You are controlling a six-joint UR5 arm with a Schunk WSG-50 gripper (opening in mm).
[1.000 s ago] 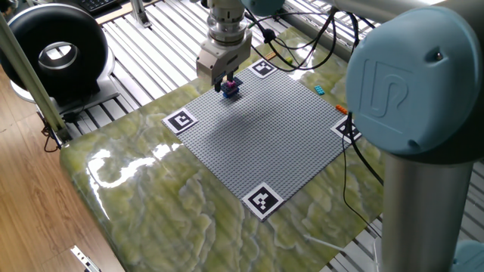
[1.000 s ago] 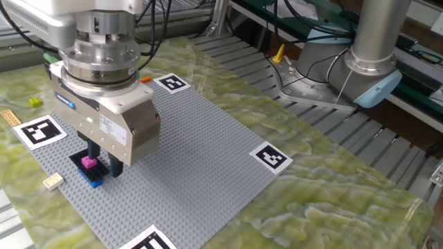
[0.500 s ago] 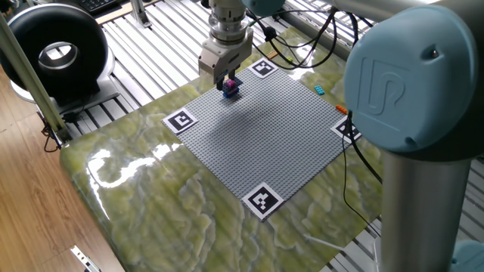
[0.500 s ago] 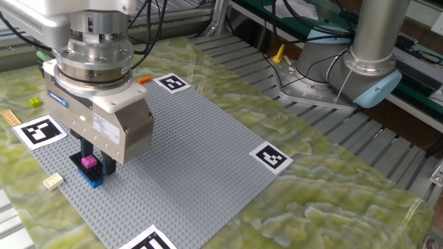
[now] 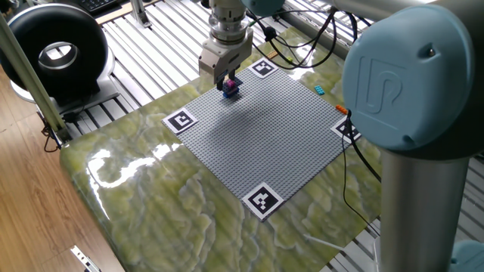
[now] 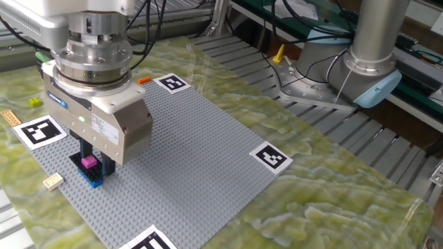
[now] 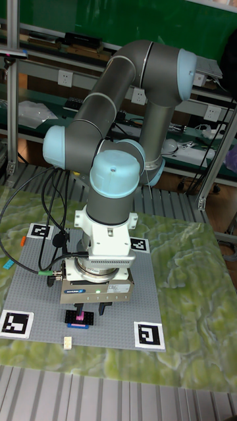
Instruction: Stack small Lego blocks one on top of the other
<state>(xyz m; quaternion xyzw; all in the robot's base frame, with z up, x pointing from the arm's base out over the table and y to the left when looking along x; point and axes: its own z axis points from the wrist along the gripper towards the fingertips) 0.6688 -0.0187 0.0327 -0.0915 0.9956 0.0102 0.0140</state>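
Note:
A magenta small Lego block (image 6: pixel 88 162) sits on top of a black one, with a blue one beneath, near a corner of the grey baseplate (image 6: pixel 201 159). The same stack (image 5: pixel 231 88) shows in the one fixed view and, as the magenta block (image 7: pixel 80 318), in the tall view. My gripper (image 6: pixel 97 160) hangs just above it, open, with one dark finger right behind the magenta block, the other off to one side, and nothing held. The gripper (image 5: pixel 228 78) and its body hide part of the stack. In the tall view the gripper (image 7: pixel 91 309) is straight over the blocks.
Loose bricks lie around the plate: a tan one (image 6: pixel 52 182), a green one (image 6: pixel 35 102), an orange one (image 6: pixel 145 80) and a cyan one (image 5: pixel 321 90). Black-and-white marker squares (image 6: pixel 270 157) sit at the plate's corners. The arm's big blue joint (image 5: pixel 412 75) blocks the right side.
Since a second ago the gripper has shifted a little sideways. The magenta block stayed on the black one. Nothing moved in the last half second.

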